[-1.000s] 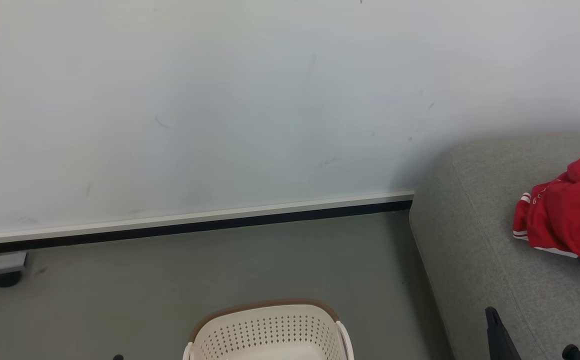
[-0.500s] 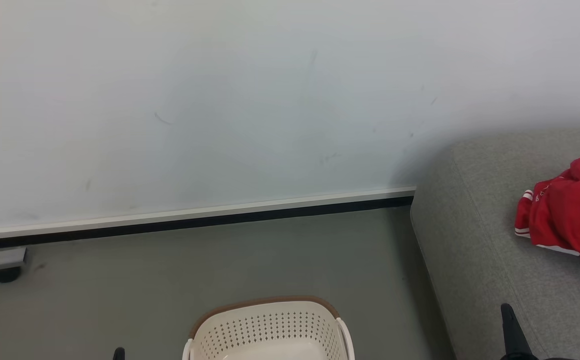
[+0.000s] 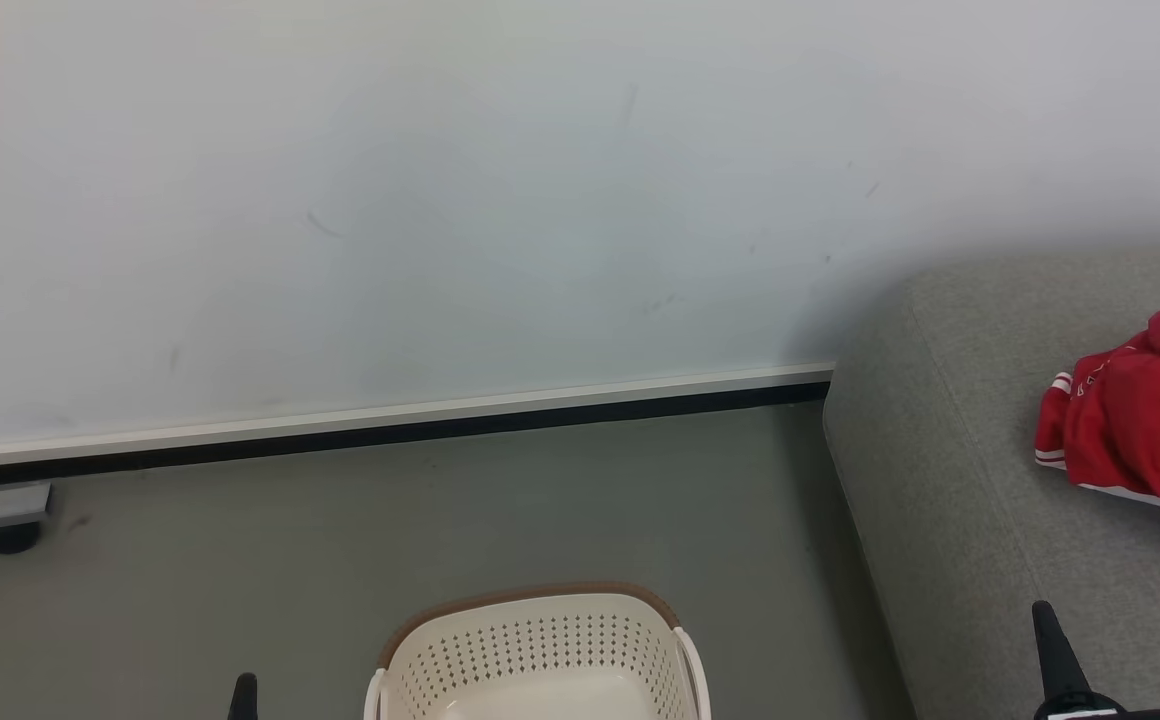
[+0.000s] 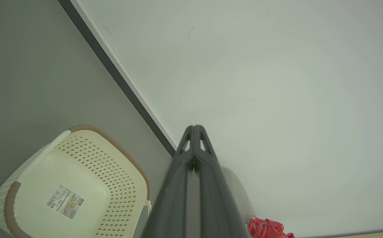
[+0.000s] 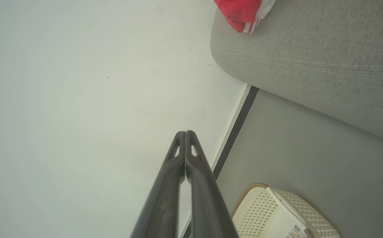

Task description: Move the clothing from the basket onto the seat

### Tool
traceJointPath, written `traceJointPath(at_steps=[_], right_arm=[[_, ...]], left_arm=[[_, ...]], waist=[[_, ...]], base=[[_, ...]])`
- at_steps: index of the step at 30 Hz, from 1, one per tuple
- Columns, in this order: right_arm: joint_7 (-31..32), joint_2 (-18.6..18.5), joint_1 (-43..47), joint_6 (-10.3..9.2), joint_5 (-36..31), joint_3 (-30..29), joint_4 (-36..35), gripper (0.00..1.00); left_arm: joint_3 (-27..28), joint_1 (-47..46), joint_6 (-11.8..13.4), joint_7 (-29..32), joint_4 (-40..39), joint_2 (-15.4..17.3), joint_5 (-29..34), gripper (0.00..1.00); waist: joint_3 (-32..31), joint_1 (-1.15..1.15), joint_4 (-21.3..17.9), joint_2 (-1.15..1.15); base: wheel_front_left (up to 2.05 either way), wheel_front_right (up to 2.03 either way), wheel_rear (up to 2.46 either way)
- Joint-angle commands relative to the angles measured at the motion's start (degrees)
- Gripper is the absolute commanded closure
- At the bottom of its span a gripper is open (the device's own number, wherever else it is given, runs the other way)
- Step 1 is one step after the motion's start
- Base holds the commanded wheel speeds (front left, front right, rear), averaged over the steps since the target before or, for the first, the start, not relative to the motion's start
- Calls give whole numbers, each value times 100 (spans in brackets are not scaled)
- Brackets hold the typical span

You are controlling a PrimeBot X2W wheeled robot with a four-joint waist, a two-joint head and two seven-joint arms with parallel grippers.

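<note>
1. The red clothing [image 3: 1140,425] is lying in a heap on the grey seat [image 3: 940,500], at the right side of the head view.
2. The basket [image 3: 540,655] is standing on the grey floor [image 3: 340,560], near the seat's rounded end and well apart from the clothing.
3. The basket's bottom is showing a small paper label [image 4: 64,201] (the left wrist view is looking right into it).
4. The left gripper [image 4: 194,127] is hanging in the air beside the basket, its jaws pressed tight together and grasping nothing.
5. The right gripper [image 5: 185,133] is hanging up too, its jaws clenched on nothing, and it is pointing toward the white wall [image 3: 440,200].
</note>
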Motion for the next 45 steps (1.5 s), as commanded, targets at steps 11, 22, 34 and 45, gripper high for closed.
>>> traceJointPath(at_steps=[11, 22, 34, 45], right_arm=[[265, 80, -157, 1, 820, -353, 4, 100], [460, 138, -204, 1, 1386, -599, 31, 100], [643, 191, -246, 1, 1877, -829, 54, 100], [779, 241, -271, 1, 2261, -1009, 75, 100]], left_arm=[[-27, -291, -71, 193, 146, 37, -871, 100], [-53, -431, -98, 322, 272, 32, -1479, 100], [-80, -572, -131, 438, 377, 27, -2008, 100], [-99, -667, -147, 529, 466, 22, -2423, 100]], waist=[[75, -1, 10, -1], [137, -1, 18, -1], [200, -1, 25, -1], [252, -1, 32, -1]], base=[[0, 0, 0], [0, 0, 0], [0, 0, 0], [0, 0, 0]])
